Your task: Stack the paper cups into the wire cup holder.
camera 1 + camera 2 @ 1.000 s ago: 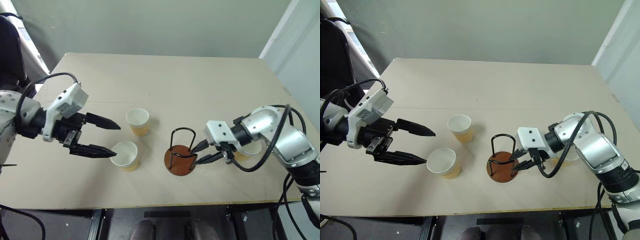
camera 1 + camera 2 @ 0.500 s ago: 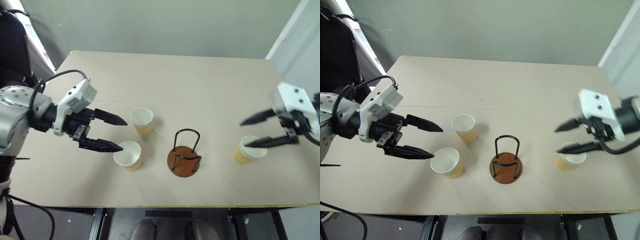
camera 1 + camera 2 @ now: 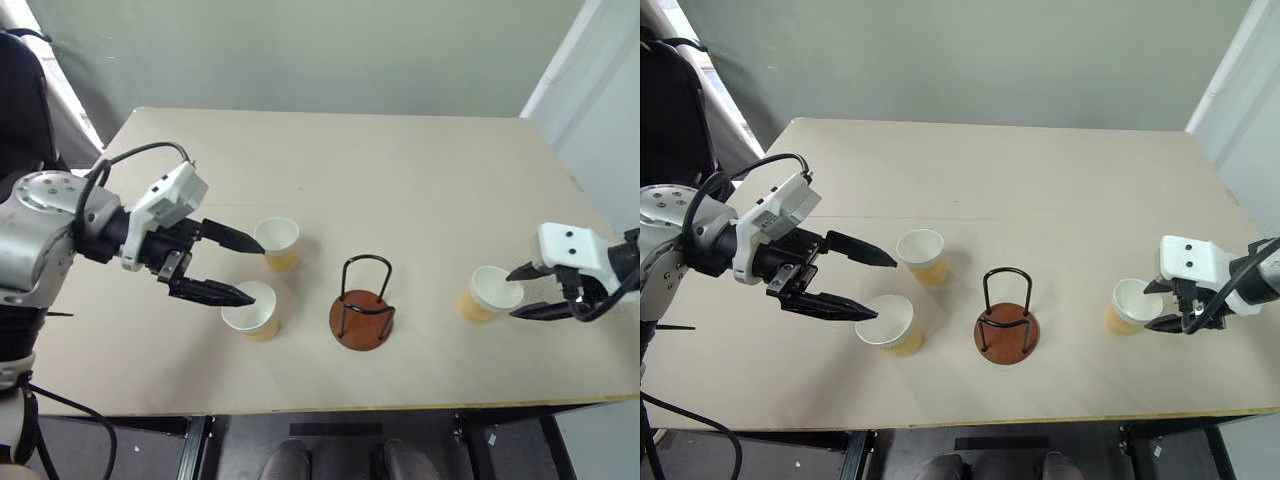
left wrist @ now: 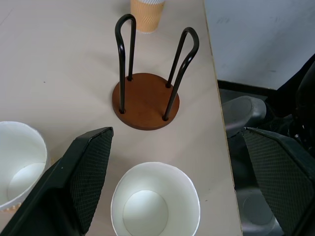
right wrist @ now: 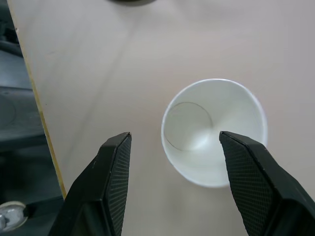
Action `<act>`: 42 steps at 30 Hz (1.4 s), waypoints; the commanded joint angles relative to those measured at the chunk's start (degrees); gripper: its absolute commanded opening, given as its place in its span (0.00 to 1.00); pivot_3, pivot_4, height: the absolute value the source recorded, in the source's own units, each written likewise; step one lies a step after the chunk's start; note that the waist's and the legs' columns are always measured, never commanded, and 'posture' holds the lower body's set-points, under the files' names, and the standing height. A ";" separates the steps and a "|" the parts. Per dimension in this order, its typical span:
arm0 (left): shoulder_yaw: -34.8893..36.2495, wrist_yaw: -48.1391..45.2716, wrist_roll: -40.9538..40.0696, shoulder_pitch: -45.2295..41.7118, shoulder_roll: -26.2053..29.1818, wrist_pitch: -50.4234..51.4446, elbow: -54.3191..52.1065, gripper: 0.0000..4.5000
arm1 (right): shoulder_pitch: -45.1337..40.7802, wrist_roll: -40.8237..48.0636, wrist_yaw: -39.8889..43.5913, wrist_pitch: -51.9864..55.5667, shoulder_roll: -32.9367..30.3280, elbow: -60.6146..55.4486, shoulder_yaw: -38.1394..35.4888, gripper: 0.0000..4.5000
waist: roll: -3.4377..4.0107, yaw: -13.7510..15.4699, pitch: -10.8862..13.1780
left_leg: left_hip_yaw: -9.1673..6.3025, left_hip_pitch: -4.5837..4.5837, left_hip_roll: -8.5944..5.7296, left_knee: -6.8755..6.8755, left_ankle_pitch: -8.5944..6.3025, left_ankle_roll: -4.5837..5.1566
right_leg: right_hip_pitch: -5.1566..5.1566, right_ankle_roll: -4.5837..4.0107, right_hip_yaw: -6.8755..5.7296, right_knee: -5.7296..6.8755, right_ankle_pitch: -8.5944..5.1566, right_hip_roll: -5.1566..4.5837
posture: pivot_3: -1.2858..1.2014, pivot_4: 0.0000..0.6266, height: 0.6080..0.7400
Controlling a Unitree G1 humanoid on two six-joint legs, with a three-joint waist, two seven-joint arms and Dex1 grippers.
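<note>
- Left eye view: left gripper [image 3: 243, 268] gapes over two paper cups [image 3: 250, 309] near the desk's [image 3: 420, 180] front edge;
- right gripper [image 3: 517, 292] spread, empty, beside the third cup [image 3: 489, 294]; wire cup holder [image 3: 361, 307] empty.

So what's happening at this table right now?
A two-armed robot is working at stacking paper cups into the wire cup holder, which stands empty mid-table. The left gripper is open beside the two cups on the left, holding neither. The right gripper is open at the third cup near the table's right edge, one finger tip over its mouth, the other beside it; no grip yet. All three cups stand upright on the table.
</note>
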 commanded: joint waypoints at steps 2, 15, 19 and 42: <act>3.27 -1.36 -1.39 0.93 1.67 0.91 -2.17 1.00 | -2.56 -1.89 0.33 -1.24 1.59 0.54 2.71 0.63 | 0.00 0.00 0.00 | -0.02 -0.04 0.00 -0.01 0.00 0.00 | 0.00 0.00 -0.02 0.00 0.00 0.00 | 0.52 0.24 1.00; 4.86 -0.15 -1.41 2.38 2.04 1.98 -3.46 1.00 | -4.36 -10.25 -0.42 -6.24 5.46 3.49 8.81 0.34 | 0.00 0.08 0.00 | -0.08 -0.16 0.00 0.06 0.00 0.01 | -0.04 0.02 -0.08 0.01 0.01 0.00 | 0.52 0.24 1.00; 4.87 -0.02 -1.27 2.14 1.96 2.13 -3.46 1.00 | -5.87 -6.04 3.80 -5.09 3.08 1.33 5.05 0.02 | 0.00 0.07 0.00 | -0.06 -0.20 0.00 0.06 0.00 0.01 | -0.04 0.02 -0.08 0.00 0.01 0.00 | 0.52 0.24 1.00; 5.79 1.35 -1.35 4.83 1.04 2.65 -5.50 1.00 | -40.59 6.95 8.59 1.08 22.73 -1.92 13.93 0.01 | 0.01 -0.78 0.01 | -0.22 -0.32 0.02 0.11 0.07 -0.03 | -0.20 -0.07 -0.17 0.02 -0.03 0.11 | 0.52 0.24 1.00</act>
